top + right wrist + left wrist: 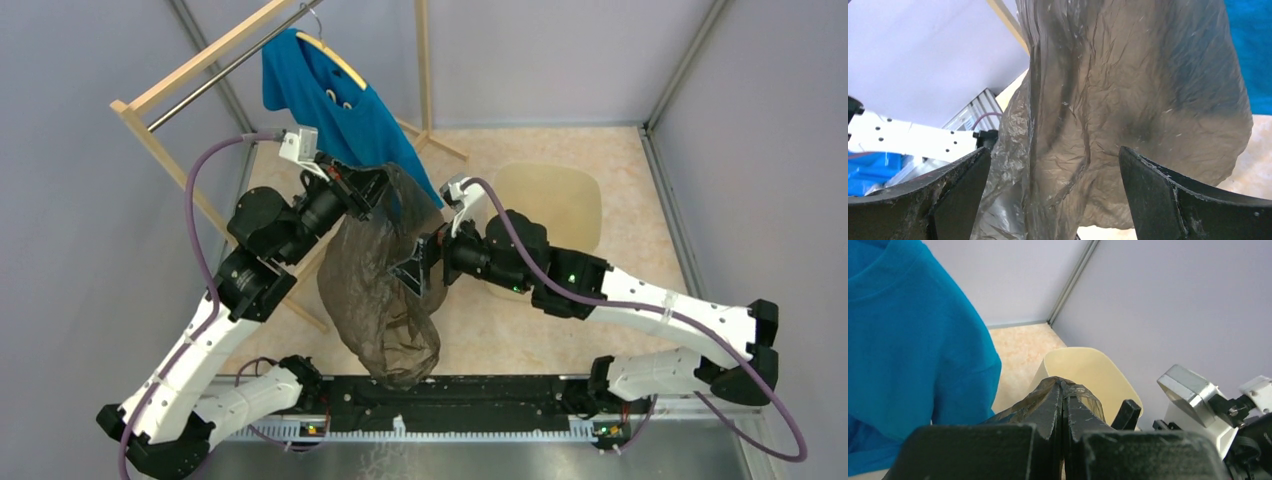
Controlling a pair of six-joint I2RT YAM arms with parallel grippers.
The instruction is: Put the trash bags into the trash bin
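Pinching the trash bag (385,300) shut-tight in my left gripper (1063,390), right gripper (1055,155) spread apart beside it, I fear the limp film snagging on the trash bin (560,200) rim.

No words, numbers or signs can be read here. Tiny marks on the shirt (352,122) might be print, but they are too small to tell.

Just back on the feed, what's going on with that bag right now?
The left hand is shut on the top edge of the trash bag and holds it up, so it hangs limp close to the blue shirt. The right hand is open and faces the bag's body without gripping it. The trash bin stands behind the right arm, and the bag is not in it yet.
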